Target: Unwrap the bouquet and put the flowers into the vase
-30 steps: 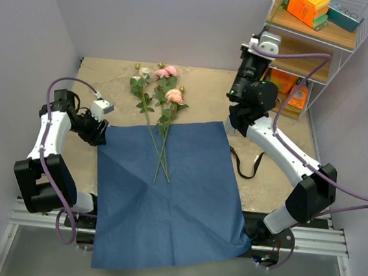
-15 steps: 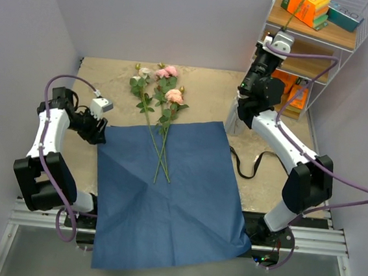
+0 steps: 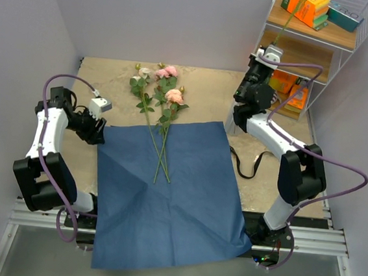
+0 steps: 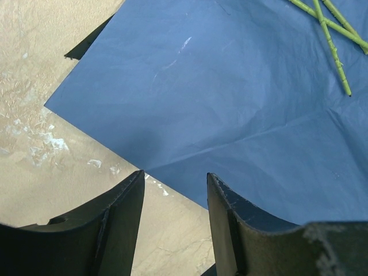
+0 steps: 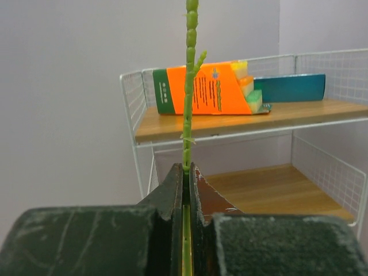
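right gripper (image 5: pixel 186 169): your right arm's fingers are clenched on a thin green flower stem (image 5: pixel 188 86). The pads are pressed flat to it and it runs straight up out of the top of the wrist view.
flower stem, top view: it rises from the right gripper (image 3: pixel 271 52) up past the shelf (image 3: pixel 311 34) and out of the picture (image 3: pixel 290 18). You can't see its bloom in any view.
left gripper (image 4: pixel 172 184): your left arm's fingers are spread with nothing between them, low over the left edge of the blue paper (image 4: pixel 230 86). Can't tell if they touch it.
left gripper, top view: it sits at the paper's upper-left corner (image 3: pixel 94 131).
blue paper (image 3: pixel 172 189): opened flat and creased, with its near edge hanging past the table (image 3: pixel 111 82).
flowers (image 3: pixel 173 96): pink, peach and cream roses lying loose, with the heads on bare table beyond the paper. Their stems (image 4: pixel 330 40) cross on the blue sheet.
black ribbon (image 3: pixel 240 175): lying loose on the table just right of the paper.
orange box (image 5: pixel 213 89): on the top shelf board, leaning, with a green end panel. It has dark print and a small logo, too small to read.
teal box (image 5: pixel 290 87): just beside the orange box; no lettering is legible.
lower shelf: more orange boxes (image 3: pixel 293 90), partly behind your right arm; text unreadable.
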You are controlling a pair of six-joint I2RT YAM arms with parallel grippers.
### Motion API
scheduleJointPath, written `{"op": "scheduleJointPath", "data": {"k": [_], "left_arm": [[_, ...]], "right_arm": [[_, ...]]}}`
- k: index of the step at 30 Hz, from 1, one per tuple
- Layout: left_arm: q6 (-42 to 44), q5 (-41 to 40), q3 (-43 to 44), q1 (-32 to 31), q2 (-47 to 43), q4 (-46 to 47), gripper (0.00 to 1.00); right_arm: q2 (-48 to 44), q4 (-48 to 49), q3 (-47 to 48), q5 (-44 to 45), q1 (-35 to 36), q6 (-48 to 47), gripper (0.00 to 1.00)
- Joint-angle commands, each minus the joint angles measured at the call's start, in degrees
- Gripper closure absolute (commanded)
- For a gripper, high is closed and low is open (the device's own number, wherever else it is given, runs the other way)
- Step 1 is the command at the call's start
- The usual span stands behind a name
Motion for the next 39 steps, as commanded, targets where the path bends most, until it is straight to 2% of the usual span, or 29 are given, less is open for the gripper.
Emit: {"op": "scheduleJointPath", "data": {"k": [1,7,10,12,14,15,17,18,21,25,27,32,34,36,38,39], "left_arm": [[1.6,1.3,1.5,0.8,-1.7,-1.0,0.48],[1.4,1.8,1.9,0.9,-1.6,-1.0,0.48],[1.4,2.2,2.1,0.9,-1.8,-1.1,0.48],[1.4,2.6,1.9,0.9,-2.1,-1.0,0.48],[1.3,3.0,1.8,0.9,-2.3,-1.1,0.48],[1.3,3.4,1.8,0.9,-2.5,-1.3,0.48],[1.5,3.8,1.9,0.9,-2.8,-1.7,0.48],[1.6,4.0,1.9,0.9,-3.1,-1.8,0.48],[1.9,4.4,2.2,0.9,-3.7,-2.5,0.48],[2.0,4.8,2.0,0.9,-4.8,-2.8,0.48],[2.0,5.2,1.9,0.9,-5.1,-2.9,0.48],[2.1,5.3,1.3,1.0,-5.8,-2.8,0.48],[2.2,5.3,1.2,1.0,-6.0,-2.7,0.48],[2.2,5.3,1.2,1.0,-6.1,-2.8,0.48],[2.2,5.3,1.1,1.0,-6.3,-2.8,0.48],[2.3,5.4,1.1,1.1,-6.3,-2.9,0.48]], "right_arm": [[-1.6,4.6,-3.6,1.8,0.5,2.2,1.0],[-6.5,2.3,-10.0,1.7,2.4,3.6,1.0],[-9.7,0.8,-14.5,2.4,4.2,3.6,0.95],[-11.4,0.1,-16.3,2.3,5.5,3.2,0.85],[-13.7,0.9,-19.1,3.6,6.9,1.8,0.83],[-14.7,0.7,-19.9,3.8,7.4,1.8,0.79],[-17.2,-1.6,-21.7,3.7,8.1,2.4,0.64],[-18.0,-3.5,-21.9,3.7,8.2,3.5,0.48],[-21.3,-10.9,-21.9,5.4,9.0,7.5,0.39],[-26.5,-27.2,-22.3,6.4,12.2,14.3,0.3],[-28.9,-33.6,-23.1,6.5,14.6,18.8,0.3],[-30.0,-46.4,-27.4,14.9,29.1,25.8,0.29],[-30.2,-53.5,-29.5,16.6,33.6,35.8,0.29],[-29.2,-57.3,-30.3,17.1,36.6,42.8,0.29],[-24.8,-58.1,-29.4,17.4,40.3,43.7,0.29],[-22.3,-59.8,-25.9,17.2,40.9,46.1,0.29]]}}
